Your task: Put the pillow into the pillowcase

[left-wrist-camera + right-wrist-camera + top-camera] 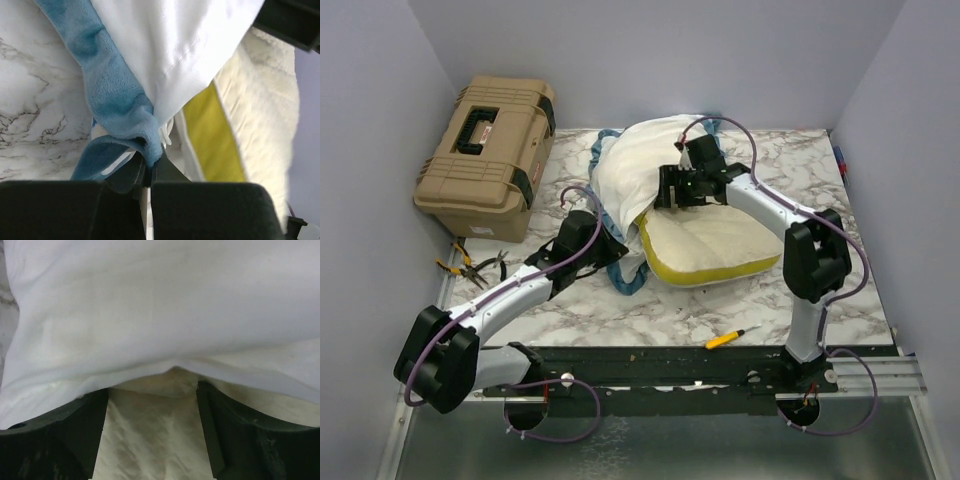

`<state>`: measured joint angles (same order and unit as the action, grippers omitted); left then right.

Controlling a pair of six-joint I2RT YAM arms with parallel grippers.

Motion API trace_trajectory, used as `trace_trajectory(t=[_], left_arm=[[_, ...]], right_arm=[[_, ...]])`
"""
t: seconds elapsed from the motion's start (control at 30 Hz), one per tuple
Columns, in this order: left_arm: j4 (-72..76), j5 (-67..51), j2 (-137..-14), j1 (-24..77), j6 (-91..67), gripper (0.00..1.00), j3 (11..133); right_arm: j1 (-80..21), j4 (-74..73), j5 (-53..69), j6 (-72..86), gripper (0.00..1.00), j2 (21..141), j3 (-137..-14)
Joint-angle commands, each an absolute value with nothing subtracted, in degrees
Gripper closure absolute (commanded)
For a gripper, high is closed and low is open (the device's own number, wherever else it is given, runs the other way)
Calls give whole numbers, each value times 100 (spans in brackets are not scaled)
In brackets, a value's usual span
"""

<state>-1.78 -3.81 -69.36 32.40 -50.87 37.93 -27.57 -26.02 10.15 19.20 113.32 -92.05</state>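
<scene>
**A:** Where is the pillow (720, 245) found?

**B:** It is laid flat on the counter (820, 170), right of centre. Its far half is covered by the pillowcase (645, 165), whose plain white inside is shown. The near half, with the mustard band, is left bare.

**A:** Why is the blue trim pinched?

**B:** The ruffled edge of the mouth is clamped between the pressed-together fingers of the left tool (150, 167), just beside the pillow's left corner. It is judged that the opening is anchored there, so that the cloth is not dragged along when the pillow is pushed.

**A:** And the other side?

**B:** The right tool (152, 390) is set on top of the pillow at the hem of the case, with its fingers spread wide. The white hem is draped across their tips and nothing is gripped. Either a push inward or a lift of the upper layer is thought to be intended, but which cannot be told.

**A:** How much is judged done?

**B:** Roughly half; the banded end is yet to be covered.

**A:** Is anything else seen nearby?

**B:** A tan toolbox (488, 155) is stood at the far left, with pliers (470, 265) laid before it, both well apart from the work.
</scene>
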Motion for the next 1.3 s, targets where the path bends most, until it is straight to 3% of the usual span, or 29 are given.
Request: trace_trajectory(t=[0.0,0.2,0.57,0.6,0.67,0.73,0.83,0.9,0.97,1.27], left_arm=[[-414,-778,-7069,3339,-5302,100,3863],[-414,-908,-7268,3340,-5265,100,3981],[-378,-921,-7250,3340,-5379,100,4008],[-378,-928,-7237,3340,-5387,100,4022],[-369,-958,-7210,3345,-5395,100,4032],[-370,-1002,-7156,3340,-5420,100,4053],[-360,-1097,-7038,3340,-5476,100,4105],[-360,-1179,-6951,3341,-5512,100,4166],[-360,-1245,-6828,3340,-5563,100,4232],[-762,-1331,-6262,3436,-5660,100,4255]], right_arm=[[-2610,-2389,1510,1800,18,10553,-8592],[-2829,-2812,1662,1607,12,10160,-8272],[-3717,-2690,1579,1753,12,10204,-7650],[-3764,-2613,1509,1849,15,10315,-7657],[-3790,-2433,1372,2023,36,10545,-7758],[-3797,-2262,1205,2176,50,10728,-7993],[-3790,-1884,1042,2418,82,10845,-8353],[-3775,-1636,941,2638,95,10872,-8589],[-3756,-1329,882,2897,100,10843,-8730],[-3499,-155,891,4286,100,11067,-9120]])
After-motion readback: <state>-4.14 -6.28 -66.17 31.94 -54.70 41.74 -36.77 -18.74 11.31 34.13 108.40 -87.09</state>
